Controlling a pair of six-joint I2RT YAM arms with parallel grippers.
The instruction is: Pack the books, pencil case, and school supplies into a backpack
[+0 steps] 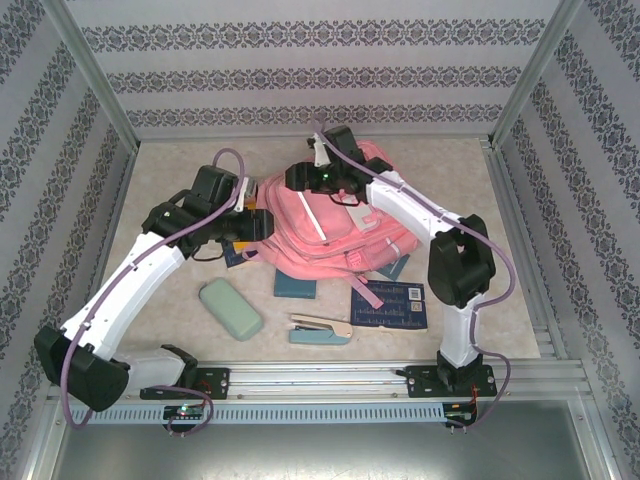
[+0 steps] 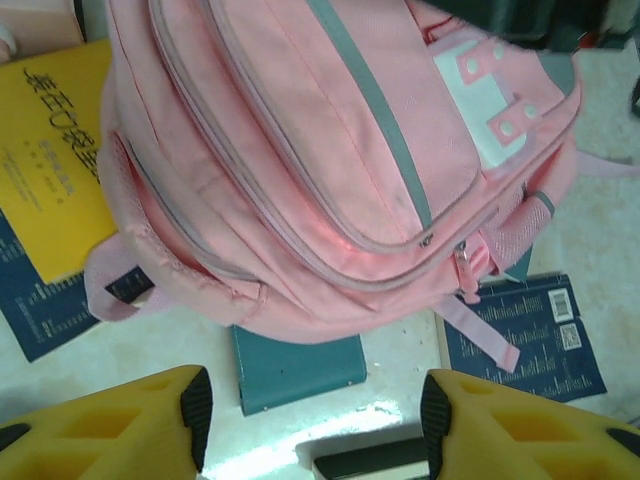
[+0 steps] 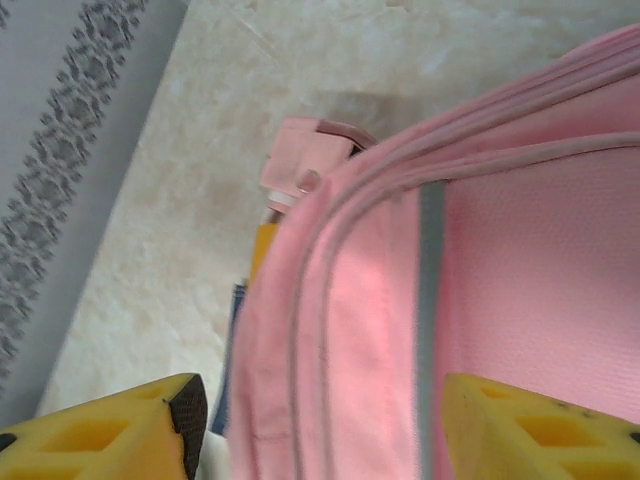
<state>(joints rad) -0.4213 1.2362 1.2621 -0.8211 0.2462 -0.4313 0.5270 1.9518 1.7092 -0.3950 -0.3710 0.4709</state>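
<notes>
The pink backpack (image 1: pixel 335 228) lies flat mid-table, zippers shut in the left wrist view (image 2: pixel 320 150). My left gripper (image 1: pixel 256 223) hovers open at its left edge (image 2: pixel 315 425), over a plain teal book (image 2: pixel 295 365) that pokes out from under the bag. A yellow book (image 2: pixel 60 150) and navy books (image 2: pixel 530 335) also lie partly under it. My right gripper (image 1: pixel 325 178) stands open above the bag's far end (image 3: pixel 330 430), its jaws straddling the pink fabric (image 3: pixel 480 280). A small pink boxy object (image 3: pixel 310 160) sits beside the bag. The mint pencil case (image 1: pixel 230 308) and the stapler (image 1: pixel 320 330) lie near the front.
A navy book (image 1: pixel 390 305) lies at the front right with a pink strap across it. Patterned walls enclose the table on three sides, and a metal rail (image 1: pixel 330 380) runs along the near edge. The stapler lies well away from the left jaws.
</notes>
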